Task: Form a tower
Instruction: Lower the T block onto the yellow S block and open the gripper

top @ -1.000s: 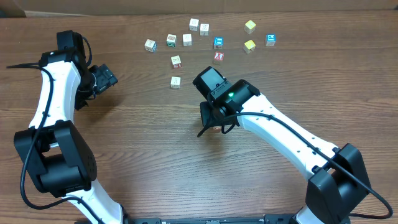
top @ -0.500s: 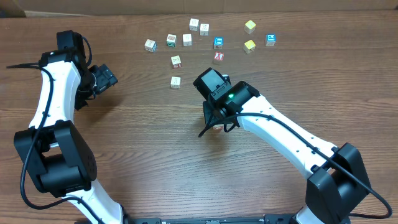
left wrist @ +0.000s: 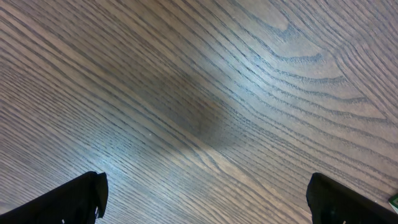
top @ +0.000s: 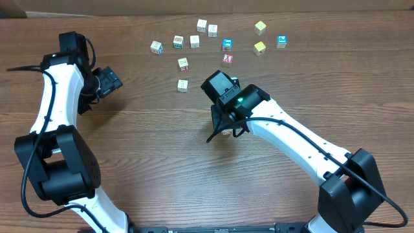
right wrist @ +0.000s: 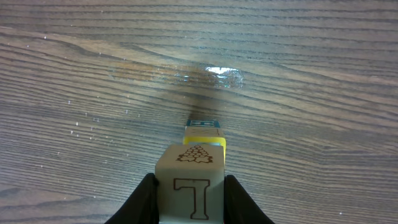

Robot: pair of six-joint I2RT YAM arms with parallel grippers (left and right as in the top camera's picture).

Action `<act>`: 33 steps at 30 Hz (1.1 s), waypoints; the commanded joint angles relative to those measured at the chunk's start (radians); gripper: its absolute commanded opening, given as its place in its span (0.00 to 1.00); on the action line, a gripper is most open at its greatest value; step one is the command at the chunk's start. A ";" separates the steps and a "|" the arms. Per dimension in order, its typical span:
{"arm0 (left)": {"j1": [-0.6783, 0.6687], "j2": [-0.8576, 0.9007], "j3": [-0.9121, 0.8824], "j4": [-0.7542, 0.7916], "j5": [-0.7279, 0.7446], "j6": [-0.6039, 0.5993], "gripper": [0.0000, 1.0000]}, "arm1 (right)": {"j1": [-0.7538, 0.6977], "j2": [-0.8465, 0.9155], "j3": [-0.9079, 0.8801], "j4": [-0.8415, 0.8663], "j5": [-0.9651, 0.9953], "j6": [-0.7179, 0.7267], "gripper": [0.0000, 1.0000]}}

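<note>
In the right wrist view my right gripper [right wrist: 191,185] is shut on a pale wooden cube [right wrist: 190,177] with a brown upside-down L and a grape cluster on its faces. Directly beneath it stands the tower [right wrist: 211,140]: a yellow-edged cube on top of a cube with a blue mark [right wrist: 202,125]. I cannot tell whether the held cube touches the stack. From overhead the right gripper [top: 224,122] hides the tower at the table's middle. My left gripper [top: 111,80] is far to the left, open over bare wood [left wrist: 205,194].
Several loose cubes lie scattered at the back of the table, among them a pale one [top: 183,84], a red-marked one [top: 227,59], a yellow one [top: 259,47] and a blue-marked one [top: 281,41]. The wooden tabletop [top: 142,155] stretches in front.
The right gripper with its cube has shifted slightly to the right, then held still. The left arm has not moved.
</note>
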 commanded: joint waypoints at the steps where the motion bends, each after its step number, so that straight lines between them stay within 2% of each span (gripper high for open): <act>1: -0.002 0.005 0.014 0.001 0.001 0.008 1.00 | 0.000 0.008 -0.005 0.007 0.018 -0.005 0.24; 33: -0.002 0.005 0.014 0.001 0.001 0.008 1.00 | 0.000 0.021 -0.039 0.034 0.043 -0.005 0.25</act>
